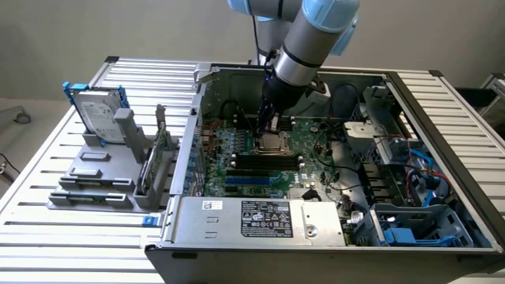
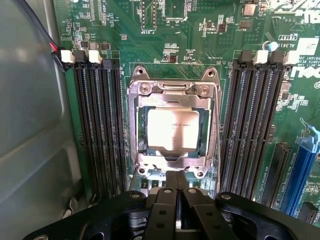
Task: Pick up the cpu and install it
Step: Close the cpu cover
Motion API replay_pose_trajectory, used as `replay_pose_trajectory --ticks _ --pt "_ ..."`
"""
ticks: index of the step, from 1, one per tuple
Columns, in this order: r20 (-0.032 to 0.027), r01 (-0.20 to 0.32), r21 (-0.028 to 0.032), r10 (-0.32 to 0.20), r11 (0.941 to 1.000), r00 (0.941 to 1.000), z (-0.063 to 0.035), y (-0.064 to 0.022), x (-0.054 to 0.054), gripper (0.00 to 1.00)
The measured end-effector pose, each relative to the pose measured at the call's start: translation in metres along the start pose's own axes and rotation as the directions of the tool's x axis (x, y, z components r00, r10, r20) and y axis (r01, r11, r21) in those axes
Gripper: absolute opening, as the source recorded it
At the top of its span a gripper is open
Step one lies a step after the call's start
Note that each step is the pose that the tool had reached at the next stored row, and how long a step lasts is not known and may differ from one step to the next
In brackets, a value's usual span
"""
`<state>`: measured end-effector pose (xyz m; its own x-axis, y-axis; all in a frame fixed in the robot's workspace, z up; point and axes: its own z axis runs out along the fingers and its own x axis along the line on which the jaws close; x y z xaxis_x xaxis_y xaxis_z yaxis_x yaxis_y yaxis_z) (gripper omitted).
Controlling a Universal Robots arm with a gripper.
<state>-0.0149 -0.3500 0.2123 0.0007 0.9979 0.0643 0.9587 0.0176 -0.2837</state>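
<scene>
The cpu [image 2: 173, 129], a small square chip with a pale silver top, lies flat inside the metal-framed socket [image 2: 172, 92] on the green motherboard [image 2: 170, 30]. My gripper [image 2: 175, 179] hovers just beside the socket's frame edge, its two black fingers [image 2: 167, 200] pressed together with nothing between them. In the exterior view the gripper [image 1: 271, 125] hangs from the arm [image 1: 304, 47] inside the open computer case, directly over the socket [image 1: 276, 141].
Black memory slots [image 2: 97, 125] flank the socket on both sides, and blue slots [image 2: 300, 170] lie further off. The power supply [image 1: 256, 219] sits at the case's front. A silver hard drive [image 1: 99, 112] stands in a grey holder [image 1: 103, 177] on the exterior view's left.
</scene>
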Motion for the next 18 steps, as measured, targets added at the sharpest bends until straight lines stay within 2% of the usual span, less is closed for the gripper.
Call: replay_pose_trajectory --ticks 12,18 --pt "-0.0164 0.005 0.0036 -0.005 1.0000 0.9999 0.0084 0.0025 0.000 0.11" --pt "-0.0205 0.006 0.0059 -0.006 1.0000 0.9998 0.0130 0.0038 0.002 0.11"
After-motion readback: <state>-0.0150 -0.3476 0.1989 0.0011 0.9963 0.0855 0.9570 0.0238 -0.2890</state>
